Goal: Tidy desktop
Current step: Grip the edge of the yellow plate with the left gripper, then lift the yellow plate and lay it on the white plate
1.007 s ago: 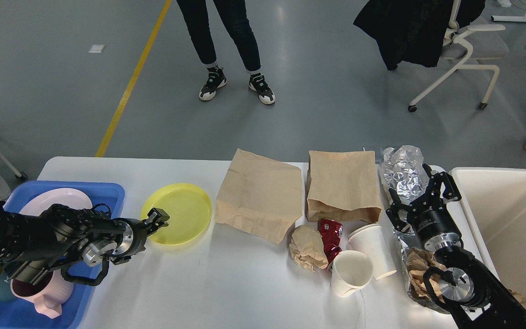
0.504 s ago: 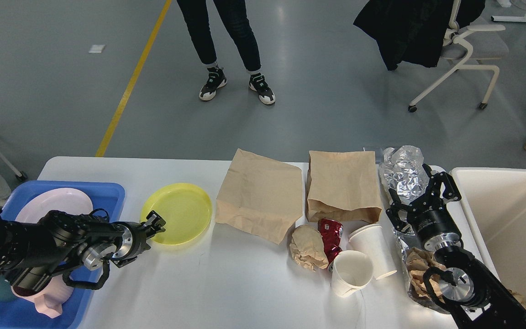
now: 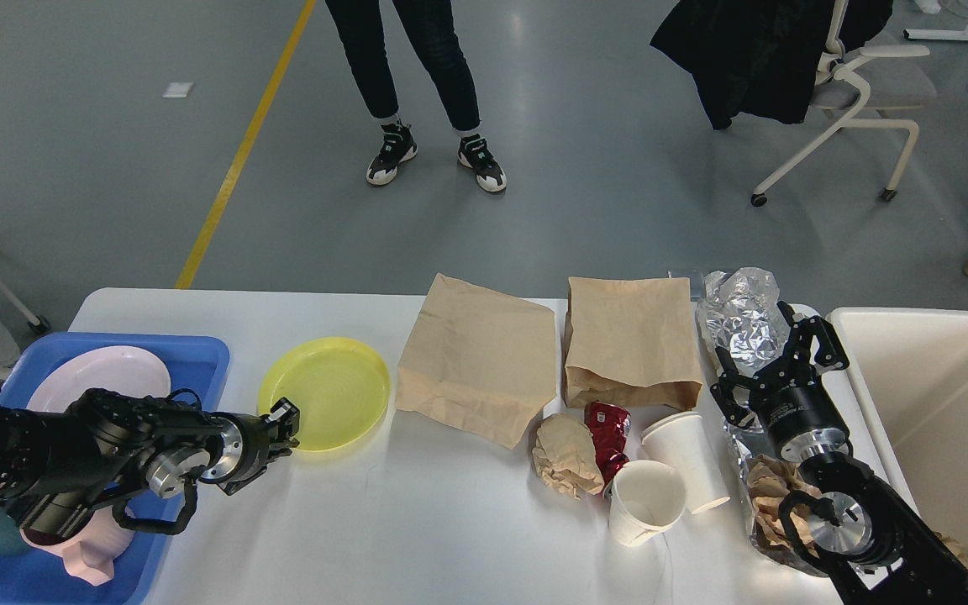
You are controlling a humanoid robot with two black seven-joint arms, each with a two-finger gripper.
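Observation:
The white desktop (image 3: 417, 521) carries a yellow plate (image 3: 328, 388), two flat brown paper bags (image 3: 480, 365) (image 3: 631, 340), a crumpled brown paper ball (image 3: 566, 455), a crushed red can (image 3: 608, 428) and two white paper cups (image 3: 642, 502) (image 3: 690, 458). Crumpled foil (image 3: 740, 313) lies at the back right. My left gripper (image 3: 284, 417) sits at the plate's near-left rim, its fingers closed. My right gripper (image 3: 774, 357) hangs open, fingers spread, over the foil's near side.
A blue tray (image 3: 194, 353) at the left holds a pink plate (image 3: 102, 370) and a pink mug (image 3: 85, 550). A cream bin (image 3: 938, 395) stands at the right. More crumpled paper (image 3: 774, 504) lies under my right arm. A person (image 3: 425, 92) and a chair (image 3: 858, 92) are beyond the table.
My left gripper has lowered slightly at the yellow plate's near-left rim. The plate has stayed in place. The right arm has not moved.

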